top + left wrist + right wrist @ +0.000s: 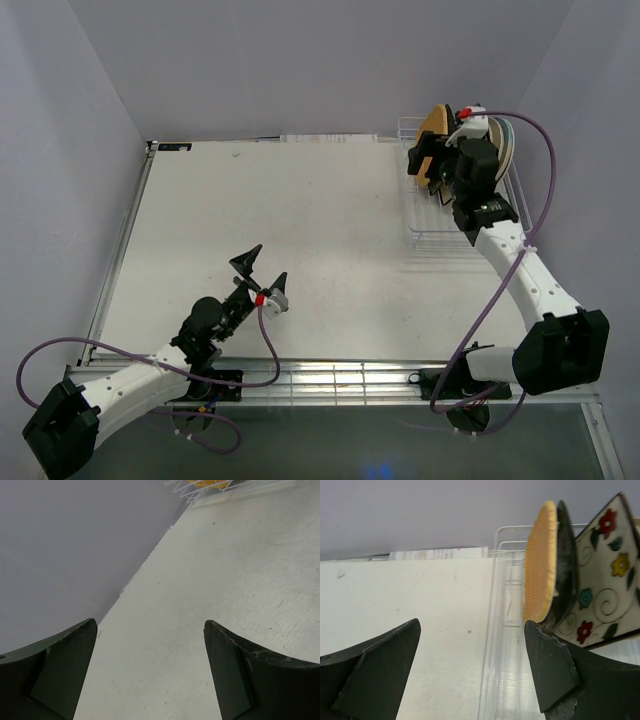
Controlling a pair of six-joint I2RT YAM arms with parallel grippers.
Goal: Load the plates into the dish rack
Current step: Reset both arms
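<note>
- Black left gripper (264, 268) is hovering over the white table (300, 200), jaws spread wide, gripping nothing.
- At the dish rack (432, 240) in the far right corner, the right gripper (471, 624) is hanging with jaws spread, nothing between them.
- In the rack, the orange-yellow plate (539, 565), black plate (566, 555) and flowered cream plate (605, 570) are standing on edge, close together.

Robot lab cell, plain walls (300, 60), white table (300, 220)

A scuffed white table (300, 230) carries one thing directly, the white wire dish rack (435, 243), at its far right corner.
</note>
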